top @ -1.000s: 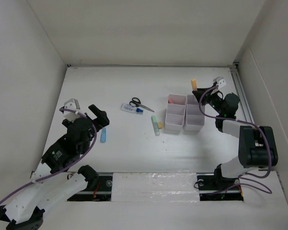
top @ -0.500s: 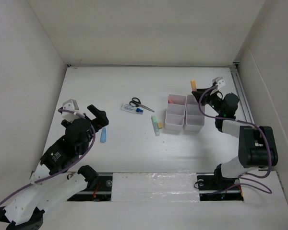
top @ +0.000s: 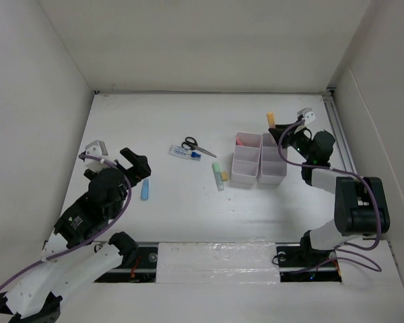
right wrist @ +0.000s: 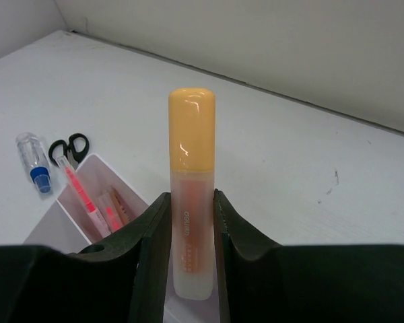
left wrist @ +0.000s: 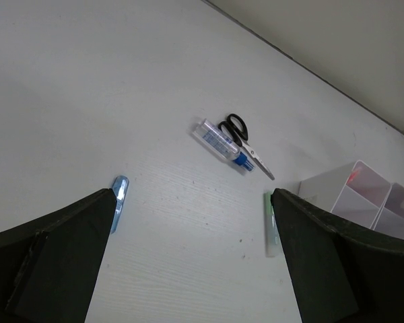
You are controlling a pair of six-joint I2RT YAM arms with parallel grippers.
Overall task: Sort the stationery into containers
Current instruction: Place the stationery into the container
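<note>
Highlighter (right wrist: pixel 191 161), orange, upright with cap up, is clamped in the right end effector (right wrist: pixel 190 232) at the far end of the white organiser (top: pixel 259 176), right side of the table (top: pixel 188 114); thin red pens (right wrist: pixel 81 195) stand in the organiser's far left compartment. Left end effector (top: pixel 140 167) is spread wide, holding nothing, over the table's left side near the light blue marker (top: pixel 145 191). Lying loose mid-table: black-handled scissors (top: pixel 194 145) just beside the blue-capped tube (top: pixel 184 153), and the green highlighter (top: pixel 219 176) just left of the organiser.
</note>
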